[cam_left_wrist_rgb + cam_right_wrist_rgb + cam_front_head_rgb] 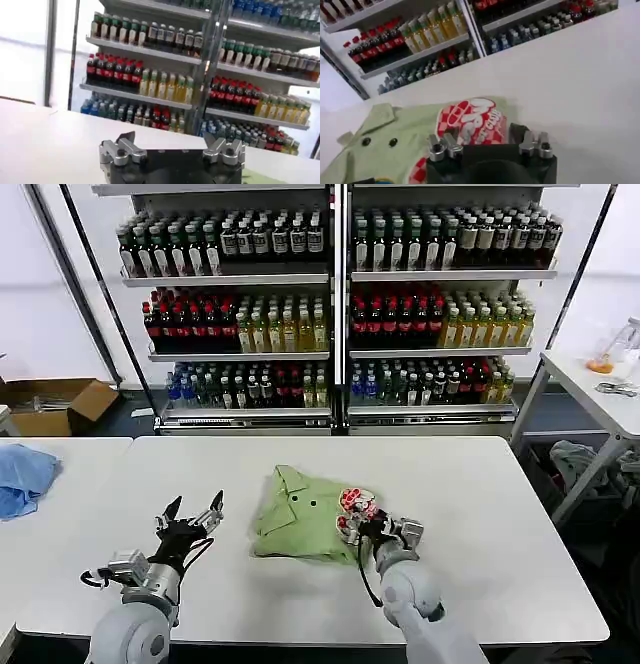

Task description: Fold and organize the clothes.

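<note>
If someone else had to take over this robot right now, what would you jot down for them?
Left gripper: jaws open, empty, hovering over the white table to the left of the shirt.
Right gripper: jaws open, at the right edge of the green shirt, by its red-and-white print; not clamped on fabric.
Shirt: mid-table, already folded into a compact bundle, collar showing on top.
Left to do: probably a final tidy or squaring up, then placing it.
Light blue cloth lies on the neighbouring table, untouched.

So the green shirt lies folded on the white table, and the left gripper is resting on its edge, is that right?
Not quite. The right gripper is at the green shirt, as the head view shows. The left gripper hovers open beside it over the white table.
</note>
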`<state>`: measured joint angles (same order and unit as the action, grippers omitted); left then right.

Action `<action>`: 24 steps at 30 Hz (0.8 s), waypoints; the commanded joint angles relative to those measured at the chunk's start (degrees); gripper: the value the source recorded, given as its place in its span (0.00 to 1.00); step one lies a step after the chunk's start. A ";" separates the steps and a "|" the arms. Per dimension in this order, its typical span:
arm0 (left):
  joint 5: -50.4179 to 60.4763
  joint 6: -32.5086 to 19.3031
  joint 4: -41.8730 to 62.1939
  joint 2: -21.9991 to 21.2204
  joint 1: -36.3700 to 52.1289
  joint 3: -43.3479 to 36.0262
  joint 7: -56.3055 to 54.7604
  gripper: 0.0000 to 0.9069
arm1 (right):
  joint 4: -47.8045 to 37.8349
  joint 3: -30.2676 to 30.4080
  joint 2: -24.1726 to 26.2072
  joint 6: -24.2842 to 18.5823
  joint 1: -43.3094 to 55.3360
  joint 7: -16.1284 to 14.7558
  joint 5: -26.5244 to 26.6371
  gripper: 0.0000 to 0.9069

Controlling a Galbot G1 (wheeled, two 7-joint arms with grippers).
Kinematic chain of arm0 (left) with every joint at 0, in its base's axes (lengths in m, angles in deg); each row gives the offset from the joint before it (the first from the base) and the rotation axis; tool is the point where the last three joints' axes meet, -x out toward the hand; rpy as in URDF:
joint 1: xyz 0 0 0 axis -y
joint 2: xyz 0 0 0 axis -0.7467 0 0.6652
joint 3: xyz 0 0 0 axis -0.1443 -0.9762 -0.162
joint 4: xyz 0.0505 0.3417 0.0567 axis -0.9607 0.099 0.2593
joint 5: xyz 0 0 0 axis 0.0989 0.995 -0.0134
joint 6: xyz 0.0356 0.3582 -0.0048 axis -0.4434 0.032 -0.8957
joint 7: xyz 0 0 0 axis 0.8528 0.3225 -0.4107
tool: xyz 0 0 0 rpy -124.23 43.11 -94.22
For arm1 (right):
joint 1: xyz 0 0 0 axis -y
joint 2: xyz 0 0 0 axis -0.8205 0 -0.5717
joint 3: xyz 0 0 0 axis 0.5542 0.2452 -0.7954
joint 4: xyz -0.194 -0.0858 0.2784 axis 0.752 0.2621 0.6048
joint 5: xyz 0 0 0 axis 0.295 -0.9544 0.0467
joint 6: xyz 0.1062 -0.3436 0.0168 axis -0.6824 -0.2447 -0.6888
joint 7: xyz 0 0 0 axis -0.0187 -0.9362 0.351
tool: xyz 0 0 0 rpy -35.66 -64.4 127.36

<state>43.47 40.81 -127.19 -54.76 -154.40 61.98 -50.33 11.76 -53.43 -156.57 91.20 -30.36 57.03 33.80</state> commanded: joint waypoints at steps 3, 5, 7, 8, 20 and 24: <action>-0.06 -0.05 -0.79 0.56 -1.67 1.40 0.13 1.00 | -8.87 1.50 -1.50 1.44 8.03 -0.75 -3.73 0.00; -0.25 -0.06 -0.60 0.60 -1.74 1.37 0.15 1.00 | -10.85 1.81 -0.82 1.03 9.22 -2.41 -7.31 0.00; -0.38 -0.06 -0.48 0.63 -1.73 1.28 0.16 1.00 | -12.56 1.78 -0.20 0.50 10.35 -3.71 -10.24 0.00; -0.44 -0.05 -0.49 0.66 -1.74 1.23 0.18 1.00 | -13.04 1.64 0.12 0.59 10.94 -4.65 -11.35 0.00; -0.26 -0.06 -1.51 0.40 -2.32 0.30 0.48 1.00 | -6.94 -0.09 6.12 -7.75 6.48 -14.49 -26.53 1.00; 0.76 -0.08 -2.65 0.00 -3.46 0.03 0.54 1.00 | -3.16 -3.00 7.70 -12.74 1.20 -13.85 -30.28 1.00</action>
<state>43.36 40.76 -128.69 -54.46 -156.62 62.10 -49.85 3.34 -53.07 -152.78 88.88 -22.65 47.56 16.07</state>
